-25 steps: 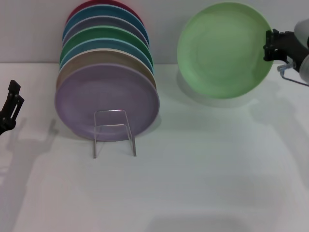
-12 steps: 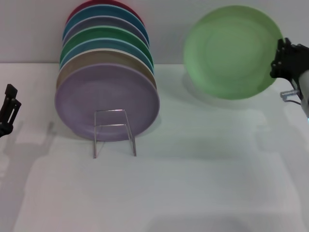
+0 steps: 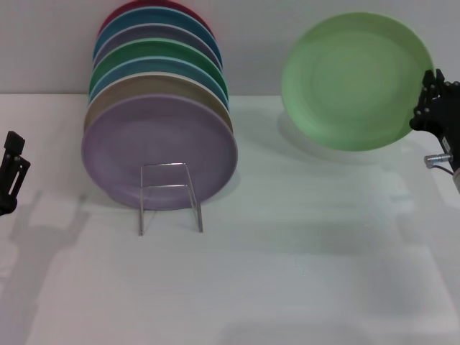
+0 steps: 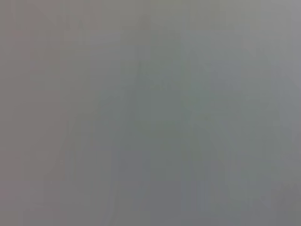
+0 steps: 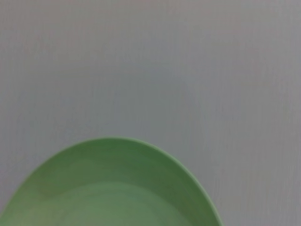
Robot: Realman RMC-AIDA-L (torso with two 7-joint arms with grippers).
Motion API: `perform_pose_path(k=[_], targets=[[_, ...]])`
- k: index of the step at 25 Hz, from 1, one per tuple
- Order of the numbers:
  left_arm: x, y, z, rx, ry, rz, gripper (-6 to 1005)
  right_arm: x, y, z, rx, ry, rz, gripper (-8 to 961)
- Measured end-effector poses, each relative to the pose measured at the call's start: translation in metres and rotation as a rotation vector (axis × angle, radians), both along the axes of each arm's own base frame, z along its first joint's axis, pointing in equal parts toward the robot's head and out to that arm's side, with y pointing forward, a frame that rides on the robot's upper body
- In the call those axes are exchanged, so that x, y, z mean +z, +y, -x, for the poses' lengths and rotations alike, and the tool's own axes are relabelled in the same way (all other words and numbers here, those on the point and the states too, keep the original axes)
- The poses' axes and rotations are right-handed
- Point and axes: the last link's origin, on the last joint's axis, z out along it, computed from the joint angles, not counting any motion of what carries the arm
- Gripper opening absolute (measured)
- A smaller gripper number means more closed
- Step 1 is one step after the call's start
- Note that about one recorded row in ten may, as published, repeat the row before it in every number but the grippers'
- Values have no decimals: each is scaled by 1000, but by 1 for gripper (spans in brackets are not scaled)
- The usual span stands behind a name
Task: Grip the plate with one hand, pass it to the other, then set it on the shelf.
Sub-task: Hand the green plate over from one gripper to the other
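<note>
The light green plate point(image 3: 356, 79) hangs in the air at the back right, its face turned toward me, above the white table. My right gripper point(image 3: 430, 100) is shut on its right rim. The right wrist view shows the plate's rim point(image 5: 113, 188) against a plain grey surface. The wire shelf point(image 3: 169, 195) stands left of centre, its front loops bare. My left gripper point(image 3: 13, 169) hangs at the far left edge, apart from everything. The left wrist view shows only blank grey.
Several plates stand in a row on the shelf's back part, the lilac one point(image 3: 158, 151) in front, then tan, blue, dark green point(image 3: 162, 52) and others behind. The white table point(image 3: 287, 273) stretches in front. A grey wall stands behind.
My right gripper has carried the light green plate to the right. My left gripper has shifted a little further left and down.
</note>
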Motion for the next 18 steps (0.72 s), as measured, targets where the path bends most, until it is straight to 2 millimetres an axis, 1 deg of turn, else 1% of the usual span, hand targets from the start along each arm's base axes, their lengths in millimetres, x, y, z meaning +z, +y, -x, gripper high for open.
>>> perform_pose_path(k=[1, 5, 7, 8, 9, 10, 13, 14, 15, 16, 17, 18], targets=[[-1, -7, -3, -29, -2, -2, 809, -1, 0, -2, 8, 5, 0, 18], [-3, -15, -7, -65, -10, 2, 810, -4, -7, -3, 54, 28, 3, 18], [-6, -19, -9, -77, -17, 15, 810, -6, -14, -3, 83, 39, 1, 18], [-7, -21, -10, -81, -18, 21, 810, -6, -19, -3, 100, 41, -4, 18], [-10, -24, -11, -92, -17, 40, 810, -9, -32, -2, 140, 42, -13, 18], [-10, -24, -11, -92, -17, 40, 810, -9, -32, -2, 140, 42, -13, 18], [-16, -27, -14, -116, -12, 79, 810, -11, -50, -4, 163, 49, -22, 18], [-21, -29, -17, -132, -11, 106, 810, -14, -64, -8, 167, 56, -19, 18], [-23, -30, -19, -141, -12, 119, 810, -16, -71, -8, 177, 58, -14, 18], [-23, -30, -19, -141, -12, 119, 810, -16, -71, -8, 177, 58, -14, 18], [-28, -32, -21, -155, -10, 147, 810, -20, -86, -8, 199, 60, -5, 18], [-28, -32, -21, -155, -10, 147, 810, -20, -86, -8, 199, 60, -5, 18]])
